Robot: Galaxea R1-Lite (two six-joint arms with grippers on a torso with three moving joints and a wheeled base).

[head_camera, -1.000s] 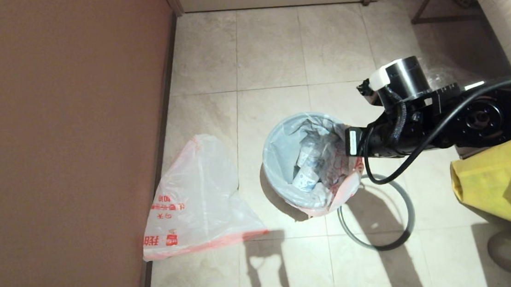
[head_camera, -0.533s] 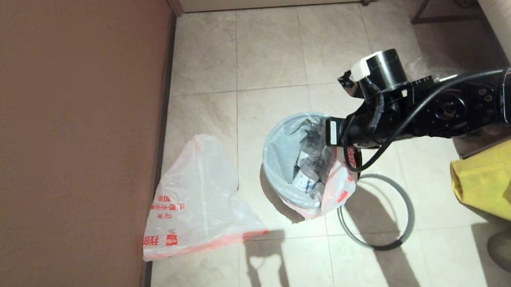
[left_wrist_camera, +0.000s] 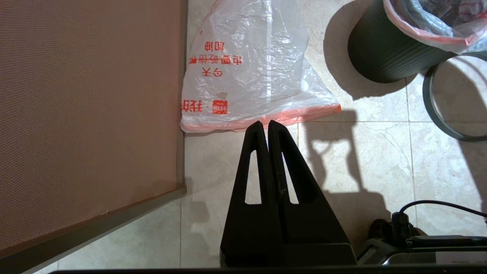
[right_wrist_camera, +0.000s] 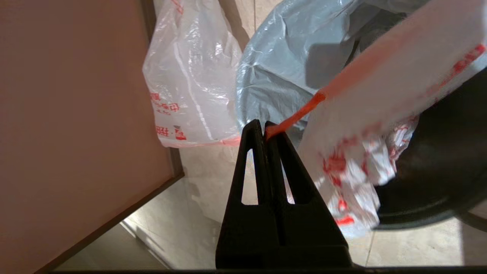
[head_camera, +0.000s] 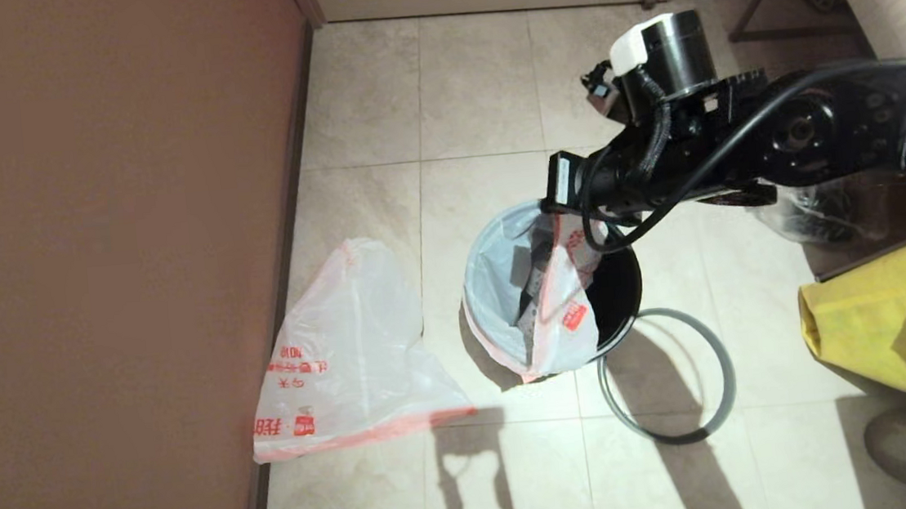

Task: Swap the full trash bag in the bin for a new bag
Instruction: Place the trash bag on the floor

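Full bag being drawn out of the bin by one edge

At centre frame, the full trash bag (head_camera: 544,312) is pinched at its red edge by the closed fingers of the right gripper (right_wrist_camera: 265,131), so one side is pulled up, baring the bin (head_camera: 616,285). The grey ring (head_camera: 669,375) lies beside it, freeing the bag. The new bag (head_camera: 347,354) lies flat at lower left, probably for later. The left gripper (left_wrist_camera: 268,125) is parked, closed and empty.

Warm indoor light; hard arm shadows on the floor (head_camera: 479,88); full trash bag (right_wrist_camera: 380,99) motion-blurred in the right wrist view.
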